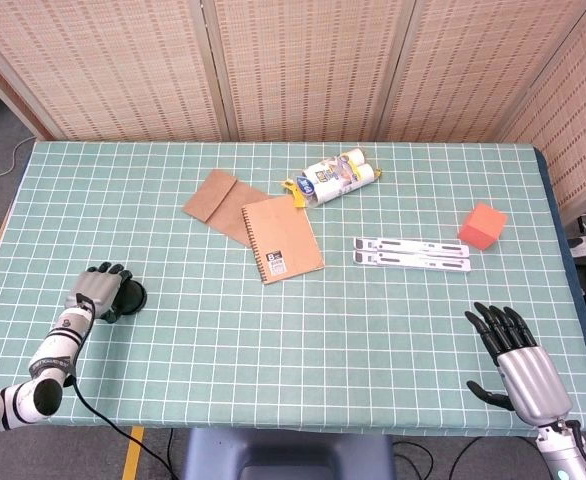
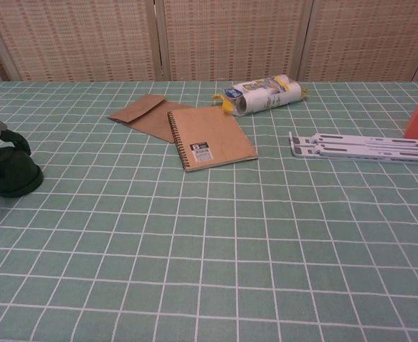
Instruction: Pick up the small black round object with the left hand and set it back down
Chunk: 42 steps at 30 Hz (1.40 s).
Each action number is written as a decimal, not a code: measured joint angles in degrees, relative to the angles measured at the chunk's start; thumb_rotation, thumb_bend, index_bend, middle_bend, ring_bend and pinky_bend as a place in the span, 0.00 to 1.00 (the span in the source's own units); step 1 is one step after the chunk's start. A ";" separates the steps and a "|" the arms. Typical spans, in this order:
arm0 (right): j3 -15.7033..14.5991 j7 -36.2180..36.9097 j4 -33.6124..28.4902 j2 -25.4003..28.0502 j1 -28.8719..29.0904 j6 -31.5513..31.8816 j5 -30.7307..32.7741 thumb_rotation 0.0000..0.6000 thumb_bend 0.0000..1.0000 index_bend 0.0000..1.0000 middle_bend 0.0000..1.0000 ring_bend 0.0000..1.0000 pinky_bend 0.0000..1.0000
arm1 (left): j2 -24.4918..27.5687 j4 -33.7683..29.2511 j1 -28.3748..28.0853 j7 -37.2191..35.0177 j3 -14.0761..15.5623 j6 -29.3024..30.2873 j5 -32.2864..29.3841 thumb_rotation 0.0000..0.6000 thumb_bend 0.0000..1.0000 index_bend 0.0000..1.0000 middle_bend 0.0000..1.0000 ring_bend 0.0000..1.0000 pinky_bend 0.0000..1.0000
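Note:
The small black round object (image 1: 131,297) stands on the green checked tablecloth near the left edge; in the chest view the small black round object (image 2: 11,172) shows as a dark dome with a flat base. My left hand (image 1: 96,288) is just to its left, fingers curled around it. In the chest view only the fingertips (image 2: 8,138) of that hand show at the left border, just above the object's top. My right hand (image 1: 516,352) hovers over the table's near right corner with fingers spread and empty.
A brown spiral notebook (image 1: 282,238) partly overlaps a brown envelope (image 1: 213,196) at mid-table. Behind them lies a white and yellow roll package (image 1: 335,177). A white flat stand (image 1: 411,252) and an orange block (image 1: 482,225) are to the right.

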 measured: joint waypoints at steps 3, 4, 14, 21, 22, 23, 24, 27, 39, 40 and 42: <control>0.00 -0.05 -0.03 0.01 0.04 -0.13 0.07 1.00 0.09 0.00 0.00 0.00 0.00 | -0.39 0.25 0.46 -0.01 -0.53 0.62 0.60 1.00 0.41 0.34 0.22 0.19 0.30; 0.02 -0.03 -0.05 0.02 0.04 -0.13 0.09 1.00 0.09 0.00 0.00 0.00 0.00 | -0.52 0.38 0.64 -0.12 -0.76 0.76 0.83 1.00 0.41 0.37 0.26 0.22 0.35; 0.10 -0.27 -0.07 -0.04 0.17 -0.55 0.43 1.00 0.09 0.00 0.00 0.00 0.00 | -0.50 0.92 3.18 -3.11 -3.53 1.78 4.82 1.00 0.40 0.52 0.50 0.44 0.57; -0.01 -0.53 -0.20 0.05 0.12 -0.57 0.35 1.00 0.09 0.00 0.00 0.00 0.00 | 1.48 -1.04 4.36 -5.22 -5.39 1.74 6.28 1.00 0.40 0.52 0.50 0.45 0.59; 0.00 -0.54 -0.21 0.09 0.10 -0.53 0.34 1.00 0.09 0.00 0.00 0.00 0.00 | 1.69 -1.29 4.51 -5.62 -5.73 1.87 6.35 1.00 0.40 0.52 0.50 0.45 0.60; 0.03 -0.57 -0.22 0.14 0.08 -0.46 0.36 1.00 0.09 0.00 0.00 0.00 0.00 | 2.13 -1.64 4.72 -6.31 -6.26 2.02 6.41 1.00 0.40 0.52 0.50 0.45 0.60; 0.06 -0.57 -0.23 0.19 0.07 -0.43 0.40 1.00 0.09 0.00 0.00 0.00 0.00 | 2.57 -1.90 4.89 -6.89 -6.70 2.14 6.42 1.00 0.40 0.52 0.50 0.45 0.61; 0.24 -0.31 -0.25 0.34 0.08 -0.31 0.62 1.00 0.09 0.00 0.00 0.00 0.00 | 4.50 -2.40 5.32 -8.05 -7.94 2.49 6.00 1.00 0.40 0.52 0.51 0.45 0.62; 0.21 0.24 -0.23 0.56 0.25 -0.48 0.52 1.00 0.09 0.00 0.00 0.00 0.00 | 1.58 8.29 5.72 -3.84 -6.48 -0.50 -4.58 1.00 0.41 0.50 0.48 0.44 0.60; 0.21 0.18 -0.22 0.52 0.25 -0.53 0.54 1.00 0.09 0.00 0.00 0.00 0.00 | 1.07 9.48 5.80 -3.71 -6.37 -1.44 -5.45 1.00 0.41 0.47 0.45 0.42 0.57; 0.18 -0.06 -0.21 0.38 0.32 -0.84 0.62 1.00 0.09 0.00 0.00 0.00 0.00 | 0.18 11.47 6.00 -3.64 -6.12 -3.82 -6.72 1.00 0.41 0.40 0.36 0.34 0.50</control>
